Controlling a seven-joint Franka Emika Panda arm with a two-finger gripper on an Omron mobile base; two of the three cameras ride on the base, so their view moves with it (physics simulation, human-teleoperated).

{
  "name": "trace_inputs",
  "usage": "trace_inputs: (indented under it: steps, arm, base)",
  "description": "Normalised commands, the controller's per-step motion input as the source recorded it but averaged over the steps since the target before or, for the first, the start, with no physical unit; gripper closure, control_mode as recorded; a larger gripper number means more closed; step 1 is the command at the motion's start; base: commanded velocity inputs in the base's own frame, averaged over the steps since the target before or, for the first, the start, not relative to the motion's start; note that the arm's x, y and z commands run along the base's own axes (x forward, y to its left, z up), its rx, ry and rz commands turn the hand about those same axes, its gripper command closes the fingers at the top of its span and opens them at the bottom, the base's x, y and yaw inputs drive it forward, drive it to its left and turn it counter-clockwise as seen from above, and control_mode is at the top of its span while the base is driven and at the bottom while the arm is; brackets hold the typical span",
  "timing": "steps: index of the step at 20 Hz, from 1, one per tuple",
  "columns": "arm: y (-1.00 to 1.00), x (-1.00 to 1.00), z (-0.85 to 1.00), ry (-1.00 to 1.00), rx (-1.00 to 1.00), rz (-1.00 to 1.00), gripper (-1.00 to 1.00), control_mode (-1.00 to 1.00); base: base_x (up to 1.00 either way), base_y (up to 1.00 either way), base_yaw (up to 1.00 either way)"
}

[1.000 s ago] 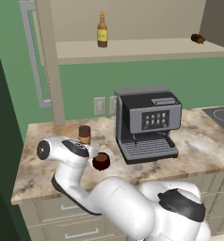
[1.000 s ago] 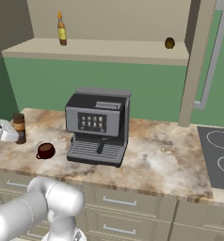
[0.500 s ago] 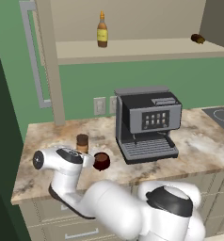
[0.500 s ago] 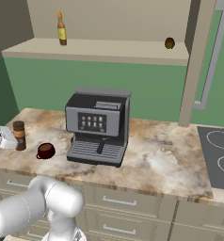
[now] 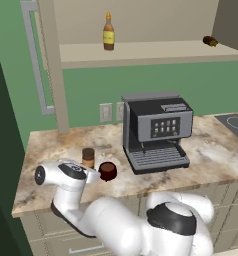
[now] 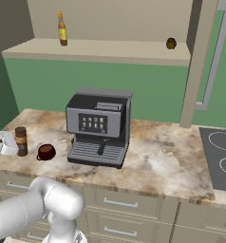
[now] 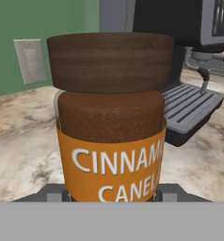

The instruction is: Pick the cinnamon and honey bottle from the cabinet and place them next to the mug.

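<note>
Cinnamon (image 7: 111, 117) jar — orange label reads "CINNAM… CANEL…" — sits clamped between the jaws.

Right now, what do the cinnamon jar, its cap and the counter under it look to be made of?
The cinnamon jar: seemingly clear glass or plastic, since brown powder shows through above its matte orange label. Its cap: wood-look, with horizontal grain streaks and a dull finish. The counter: polished stone, marble or granite by its beige and brown mottling.

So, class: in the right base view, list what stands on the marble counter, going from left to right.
White robot hand → dark brown cylindrical cinnamon jar with orange band → small squat dark red-brown mug → grey and black coffee machine → black stovetop with ring burners.
</note>
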Motion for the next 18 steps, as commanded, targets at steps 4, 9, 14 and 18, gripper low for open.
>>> trace_inputs:
  steps: [4, 9, 14, 18]
  arm:
    - [0.0, 0.03, -0.02, 0.0, 0.0, -0.09, 1.0, -1.0]
    - [-0.02, 0.33, 0.0, 0.01, 0.0, -0.08, 1.0, -1.0]
    - [0.0, 0.38, -0.04, 0.02, 0.0, -0.05, 1.0, -1.0]
    - [0.0, 0.16, -0.23, 0.0, 0.0, -0.06, 1.0, -1.0]
  base:
    - [0.0, 0.0, 0.0]
    - [0.0, 0.0, 0.0]
    - [0.0, 0.0, 0.0]
    - [0.0, 0.0, 0.0]
